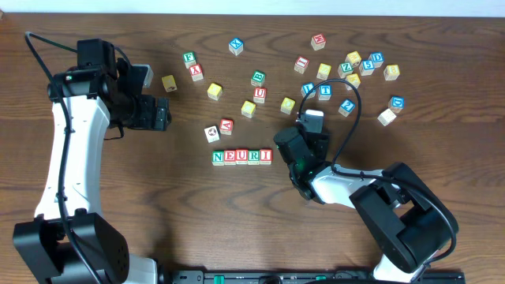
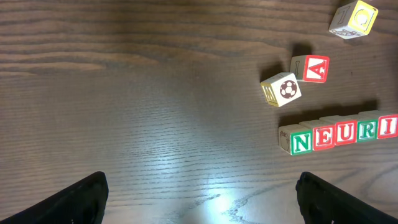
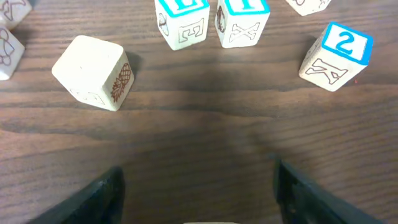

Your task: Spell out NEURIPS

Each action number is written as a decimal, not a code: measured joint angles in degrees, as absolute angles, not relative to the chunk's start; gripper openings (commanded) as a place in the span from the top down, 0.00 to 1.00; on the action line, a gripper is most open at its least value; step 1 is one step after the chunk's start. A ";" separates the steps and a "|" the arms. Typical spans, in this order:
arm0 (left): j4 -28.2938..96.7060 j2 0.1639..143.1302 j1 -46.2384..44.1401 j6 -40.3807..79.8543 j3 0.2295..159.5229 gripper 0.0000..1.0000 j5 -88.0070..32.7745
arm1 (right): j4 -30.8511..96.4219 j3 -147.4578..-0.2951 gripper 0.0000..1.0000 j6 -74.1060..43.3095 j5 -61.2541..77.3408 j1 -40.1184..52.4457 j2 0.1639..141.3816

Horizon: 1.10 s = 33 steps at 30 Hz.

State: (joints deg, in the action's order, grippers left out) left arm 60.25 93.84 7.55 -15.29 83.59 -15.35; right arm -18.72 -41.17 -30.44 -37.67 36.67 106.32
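Five lettered cubes stand in a row reading NEURI: N, E, U, R and I. I cannot pick out the P or S among the scattered cubes. My right gripper is open just right of the row, with the edge of a pale cube showing between its fingers. It faces the far cubes. My left gripper is open and holds nothing, well left of the row.
A soccer-ball cube and a red A cube lie just behind the row. Ahead of the right gripper are a pineapple cube, a blue 2 cube and two blue cubes. Many more cubes lie across the far table.
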 measured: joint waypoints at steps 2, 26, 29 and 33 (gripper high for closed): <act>60.23 93.84 7.55 -15.29 83.59 0.05 -15.35 | -18.26 -41.17 0.11 -29.26 -37.56 36.67 105.49; 60.25 93.84 7.55 -15.29 83.59 0.05 -15.38 | 10.13 -41.21 0.02 -28.34 -17.41 36.64 73.49; 60.27 93.84 7.55 -15.29 83.59 0.05 -15.38 | 13.61 -41.21 0.04 -32.97 -15.44 35.68 73.49; 60.27 93.84 7.55 -15.29 83.59 0.05 -15.40 | 24.12 -43.13 0.02 -38.48 -13.82 31.07 74.54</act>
